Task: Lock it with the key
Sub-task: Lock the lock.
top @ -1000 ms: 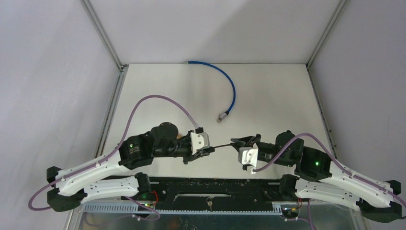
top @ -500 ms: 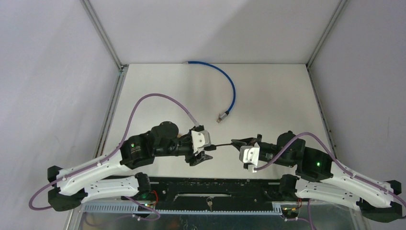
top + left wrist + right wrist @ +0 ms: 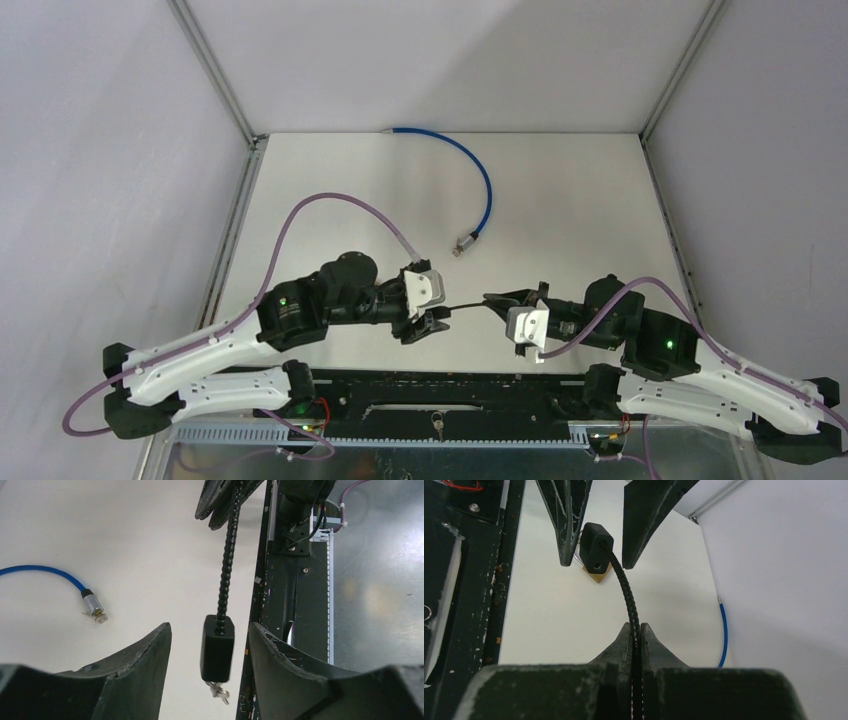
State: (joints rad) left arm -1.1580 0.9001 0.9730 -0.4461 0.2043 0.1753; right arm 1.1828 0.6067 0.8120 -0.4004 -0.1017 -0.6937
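I'm pinching the black cable (image 3: 626, 592) tight in the right gripper (image 3: 636, 630), holding it out between the arms. The left gripper (image 3: 209, 632) is standing spread, one finger on each side of the lock body (image 3: 217, 647), touching neither face. What looks like the key (image 3: 219, 691) is poking from the body's near end. To turn it cleanly, I'm thinking the left jaws should be closing on the key itself, not the body, with the right pinch bracing against the twist.

place: robot lab cell — white panel walls (image 3: 90, 150) | aluminium frame posts (image 3: 215, 72) | white table (image 3: 580, 200)
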